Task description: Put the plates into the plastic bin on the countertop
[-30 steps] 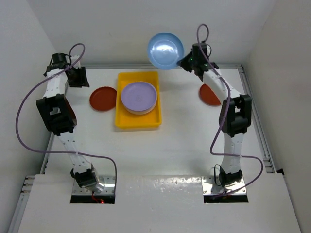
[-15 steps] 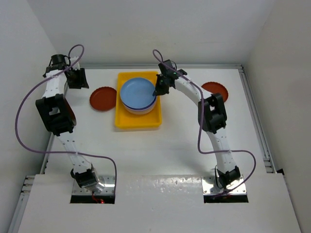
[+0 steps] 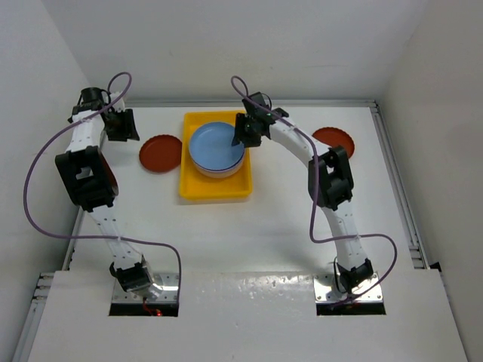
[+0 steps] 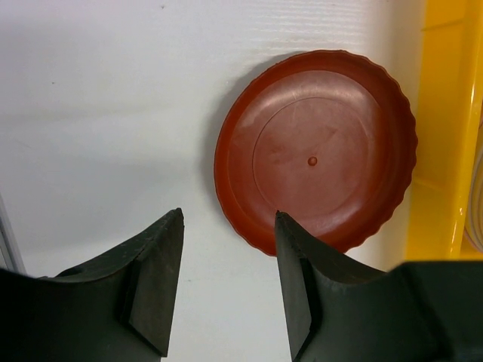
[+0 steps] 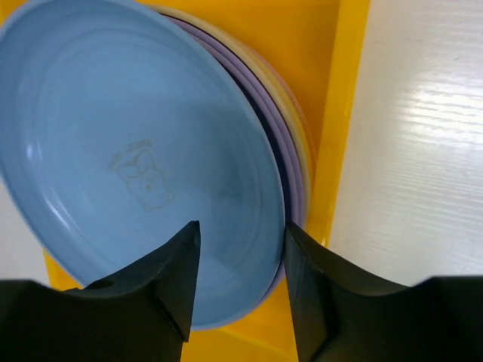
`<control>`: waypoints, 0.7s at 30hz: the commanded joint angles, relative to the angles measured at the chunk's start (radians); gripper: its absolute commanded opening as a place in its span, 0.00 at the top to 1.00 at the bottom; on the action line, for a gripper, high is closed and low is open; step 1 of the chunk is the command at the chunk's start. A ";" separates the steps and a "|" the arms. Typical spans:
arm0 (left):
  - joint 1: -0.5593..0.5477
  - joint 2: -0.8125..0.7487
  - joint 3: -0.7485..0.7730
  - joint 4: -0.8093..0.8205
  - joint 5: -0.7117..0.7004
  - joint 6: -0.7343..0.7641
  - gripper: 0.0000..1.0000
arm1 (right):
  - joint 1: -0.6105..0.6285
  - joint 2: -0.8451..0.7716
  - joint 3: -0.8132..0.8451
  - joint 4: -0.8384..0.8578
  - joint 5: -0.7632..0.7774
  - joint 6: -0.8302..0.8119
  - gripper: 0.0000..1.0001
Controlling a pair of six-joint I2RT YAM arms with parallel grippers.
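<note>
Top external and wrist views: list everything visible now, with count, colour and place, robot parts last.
light blue plate: one, light blue, top of the stack in the bin
plates beneath: count unclear, lilac and cream edges, under the blue one
dark red plates: three, dark red, one left of the bin, one at the far left mostly hidden by the left arm, one right partly behind the right arm
plastic bin: one, yellow, on the countertop
countertop: one, white
left gripper: open, empty, beside the left dark red plate
right gripper: open, straddling the blue plate's rim

Smooth semi-matt lt-blue plate [image 5: 143, 173], glossy yellow plastic bin [image 5: 336, 90], matt dk-red plate [image 4: 317, 151], smooth white countertop [image 4: 98, 98].
</note>
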 commanded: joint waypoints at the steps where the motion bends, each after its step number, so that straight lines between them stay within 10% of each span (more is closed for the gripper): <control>1: 0.000 -0.057 -0.010 0.017 0.009 -0.004 0.46 | -0.006 -0.104 -0.008 0.002 0.088 -0.052 0.52; 21: -0.019 0.133 -0.052 0.026 -0.086 0.025 0.42 | 0.020 -0.224 -0.098 0.053 0.122 -0.143 0.41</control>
